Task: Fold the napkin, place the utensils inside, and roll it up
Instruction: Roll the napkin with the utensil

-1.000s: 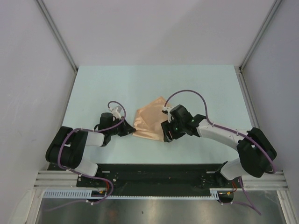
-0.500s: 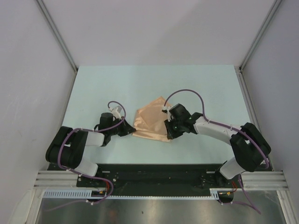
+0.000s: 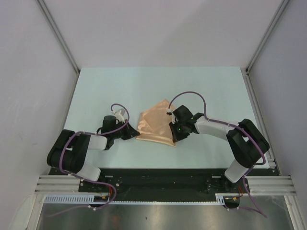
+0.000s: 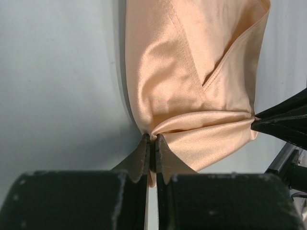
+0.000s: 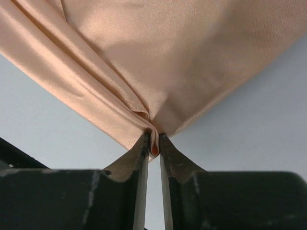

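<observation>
Pinching the napkin (image 3: 154, 125) from both sides, the two arms meet it where it lies on the pale tabletop (image 3: 120, 86), between them and toward the near edge. The left jaws are clamped on a gathered edge of the cloth, and the right jaws are pressed together on a bunched fold at the opposite edge. The satin looks light, limp and slick, so it will likely slide and sag rather than keep a crease. A hold on hems or corners, with several layers gathered, seems safest. A darker orange sliver (image 5: 154, 148) shows in the right pinch; whether that is cloth or something wrapped inside, I cannot tell.
</observation>
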`<state>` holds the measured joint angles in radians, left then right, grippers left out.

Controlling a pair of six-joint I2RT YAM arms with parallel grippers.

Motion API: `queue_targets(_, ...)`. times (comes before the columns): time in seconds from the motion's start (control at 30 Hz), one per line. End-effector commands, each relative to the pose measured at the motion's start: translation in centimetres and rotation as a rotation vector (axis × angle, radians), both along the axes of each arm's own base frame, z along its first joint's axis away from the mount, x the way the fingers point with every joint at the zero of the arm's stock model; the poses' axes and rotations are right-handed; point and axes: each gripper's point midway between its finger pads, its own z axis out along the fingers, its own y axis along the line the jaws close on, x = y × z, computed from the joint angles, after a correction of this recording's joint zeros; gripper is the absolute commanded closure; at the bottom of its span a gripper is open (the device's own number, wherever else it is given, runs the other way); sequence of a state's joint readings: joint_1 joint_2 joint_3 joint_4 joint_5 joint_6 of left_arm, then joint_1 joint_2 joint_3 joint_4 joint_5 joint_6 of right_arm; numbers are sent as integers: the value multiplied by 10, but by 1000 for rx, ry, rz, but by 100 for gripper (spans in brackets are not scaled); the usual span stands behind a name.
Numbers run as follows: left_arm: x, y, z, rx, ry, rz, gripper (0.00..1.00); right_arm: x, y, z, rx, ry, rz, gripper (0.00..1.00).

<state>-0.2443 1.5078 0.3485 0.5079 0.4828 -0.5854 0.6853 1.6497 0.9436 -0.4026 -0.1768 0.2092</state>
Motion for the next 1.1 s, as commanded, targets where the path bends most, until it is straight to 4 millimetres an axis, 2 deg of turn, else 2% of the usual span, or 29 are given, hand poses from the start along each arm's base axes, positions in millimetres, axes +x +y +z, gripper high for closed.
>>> queue_targets(0.0,-8,7,-18,50,69,11,100,10,-17,-12,-111,-18,-42,76)
queue_targets(0.13,-8,8,-18,52,70,14,100,14,-25,-9,-168,-39,-65,61)
queue_targets(0.17,-8,8,-19,53,75,14,100,19,-30,-7,-196,-60,-80,54)
queue_targets(0.2,-9,7,-18,52,75,13,100,21,-32,-4,-211,-71,-84,50)
queue_targets(0.27,-9,8,-19,55,80,12,100,30,-36,10,-236,-113,-93,42)
queue_targets(0.33,-10,8,-19,57,83,11,100,36,-37,26,-239,-151,-97,38)
queue_targets(0.43,-9,9,-17,66,79,16,100,48,-18,58,-197,-275,-51,35)
queue_targets(0.57,-7,10,-17,75,82,17,100,46,27,95,-79,-469,90,31)
queue_targets(0.6,-7,10,-17,75,84,16,100,39,46,99,-42,-515,145,30)
queue_targets(0.67,-7,10,-18,75,88,14,100,33,64,102,-24,-582,226,30)
queue_targets(0.7,-7,10,-18,76,91,14,100,27,81,102,8,-621,270,30)
queue_targets(0.77,-8,10,-20,77,97,14,100,23,94,100,1,-676,331,30)
queue_targets(0.8,-7,10,-19,76,97,15,100,15,110,95,15,-699,374,30)
queue_targets(0.93,-6,9,-19,77,97,14,100,6,135,78,-19,-737,483,33)
queue_targets(1.07,-6,9,-20,78,103,12,100,-4,147,56,-59,-729,569,39)
